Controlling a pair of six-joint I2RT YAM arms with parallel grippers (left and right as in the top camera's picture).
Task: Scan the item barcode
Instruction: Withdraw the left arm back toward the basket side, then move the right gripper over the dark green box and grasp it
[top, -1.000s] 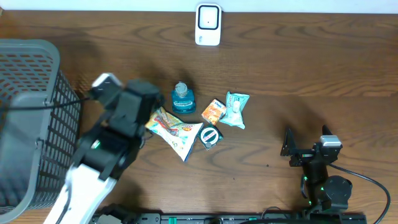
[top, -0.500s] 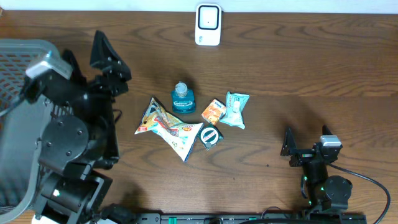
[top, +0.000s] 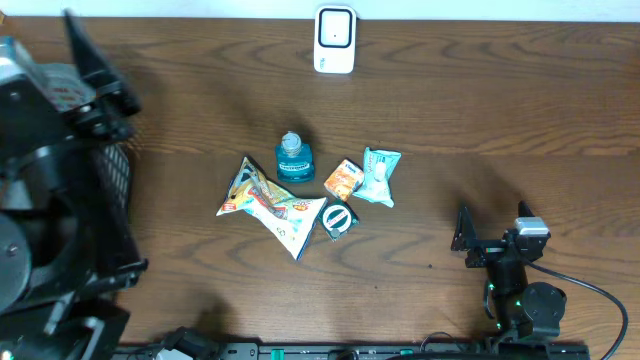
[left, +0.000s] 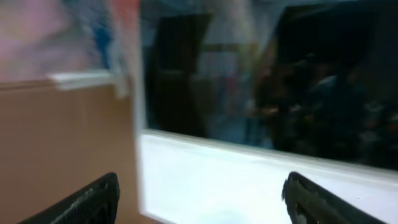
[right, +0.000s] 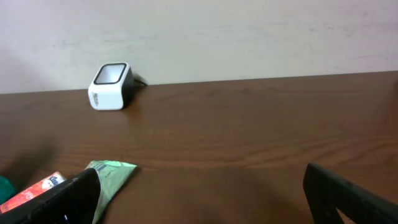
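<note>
Barcode scanner (top: 334, 40) is seen upright at the 12 o'clock edge of the table (top: 500, 120), well apart from both arms.

Items are clustered mid-table:
- snack bag (top: 268, 205) laid flat at the 9 o'clock side of the cluster
- blue bottle (top: 294, 158) just beside it at 12 o'clock
- orange packet (top: 343, 179) and green pouch (top: 379, 175) touching, at 3 o'clock
- round black-and-white pack (top: 339, 219) against the bag's 3 o'clock end

Nothing is held by either arm.

Left gripper (left: 202, 205) is raised at 9 o'clock over the grey basket (top: 115, 190). Its fingers (left: 93, 199) are spread wide with nothing between them. The wrist view is blurred and no table is shown in it.

Right gripper (right: 199, 199) is parked near 5 o'clock, jaws spread and empty. It is pointed toward 12 o'clock, with the scanner (right: 111, 86) and the pouch (right: 112, 177) caught in its wrist view.
</note>
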